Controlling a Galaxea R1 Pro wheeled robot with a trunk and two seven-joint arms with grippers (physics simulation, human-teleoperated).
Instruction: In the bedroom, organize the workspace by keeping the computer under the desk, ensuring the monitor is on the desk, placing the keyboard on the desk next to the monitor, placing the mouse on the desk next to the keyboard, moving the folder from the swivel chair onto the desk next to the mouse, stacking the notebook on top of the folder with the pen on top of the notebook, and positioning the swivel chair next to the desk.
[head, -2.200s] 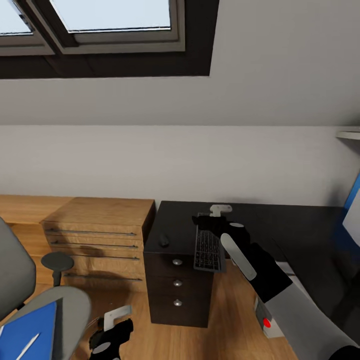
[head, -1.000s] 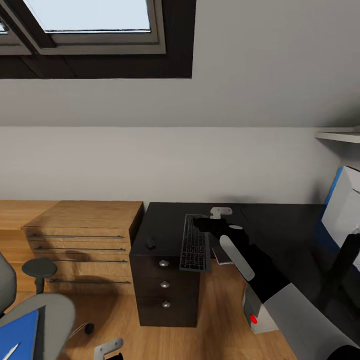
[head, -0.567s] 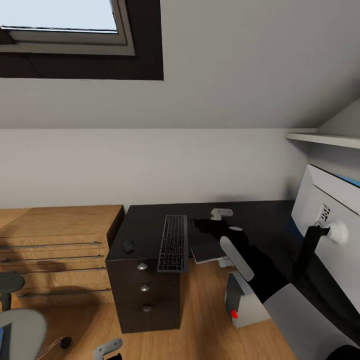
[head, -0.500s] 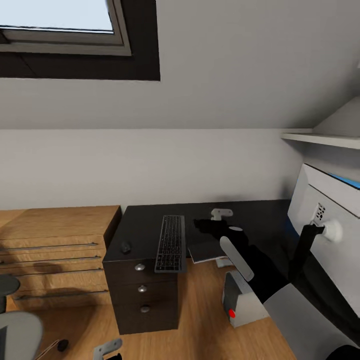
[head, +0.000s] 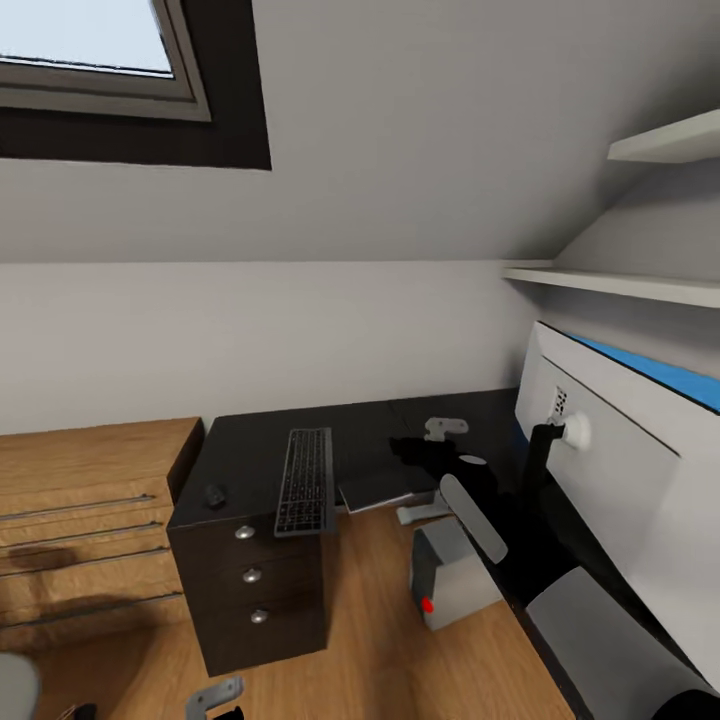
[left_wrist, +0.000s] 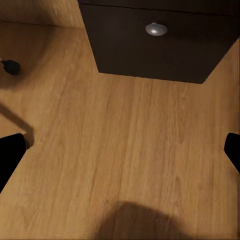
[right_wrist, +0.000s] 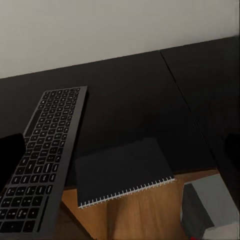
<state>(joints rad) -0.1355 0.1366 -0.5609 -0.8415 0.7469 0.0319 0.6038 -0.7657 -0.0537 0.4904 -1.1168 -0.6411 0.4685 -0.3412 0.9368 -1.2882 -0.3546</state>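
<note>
Step in hand, judged: the keyboard lies on the surface and the robot faces the desk corner; what remains is to bring the keyboard beside the monitor, then the mouse, then the stack. The next move calls for a reach to the keyboard with the free right gripper and a slide toward the screen.

- Monitor (head: 620, 470): white back toward the camera, black stand, standing on the surface at the right end.
- Surface (head: 370, 430): glossy black desk top, L-shaped; the blue strip above it is the monitor's screen edge.
- Drawer unit (head: 255, 600): black, under the left end, three round knobs, all drawers closed; contents hidden. One knob (left_wrist: 156, 29) appears in the left wrist view.
- Wood drawer chest (head: 80, 520): beside the desk, closed.
- Computer (head: 450, 580): grey tower, red light, on the floor under the desk edge.
- Keyboard (head: 304, 480): lengthwise on the surface above the drawers, well apart from the monitor.
- Notebook (right_wrist: 122, 172): dark cover, spiral edge overhanging the front edge, just beside the keyboard.
- Mouse (head: 213, 494): small, dark, near the left edge.
- Right gripper (head: 440, 430): above the surface near the notebook, fingers spread, holding nothing.
- Left gripper (left_wrist: 120, 150): low over bare floor, fingers spread wide, holding nothing.
</note>
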